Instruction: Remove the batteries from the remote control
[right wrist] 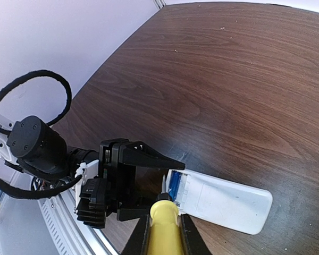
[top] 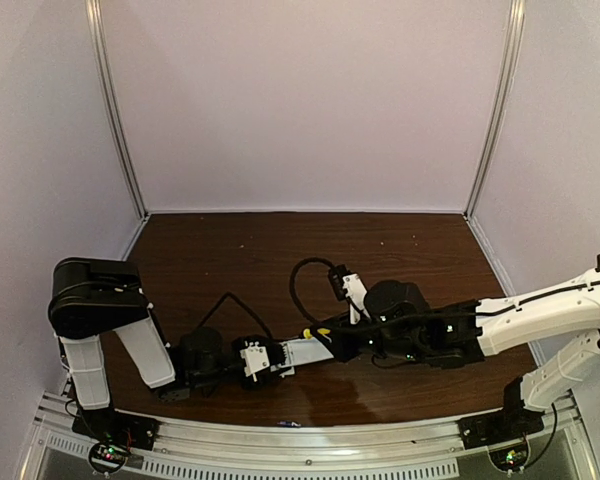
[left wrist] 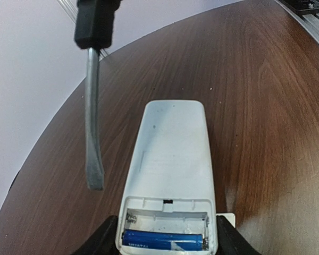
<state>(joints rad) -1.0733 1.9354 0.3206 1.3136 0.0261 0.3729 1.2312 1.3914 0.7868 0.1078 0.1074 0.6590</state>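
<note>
1. Remote control (left wrist: 170,154): small flat white plastic bar w/ rounded corners. Lies flat on dark wood desk (left wrist: 266,106), back side up, near the front-centre.
2. Battery bay at one end is open. That end sits between the left gripper (left wrist: 167,238) fingers, which touch both long edges.
3. Battery (left wrist: 162,240): one blue cylindrical cell w/ pale print. Lies crosswise in the slot nearest the remote's end, metal contact at each tip.
4. Second slot, next one toward the remote's middle: bare, spring contact shows at one side.
5. Rest of the back: plain white, faint scuffs.
</note>
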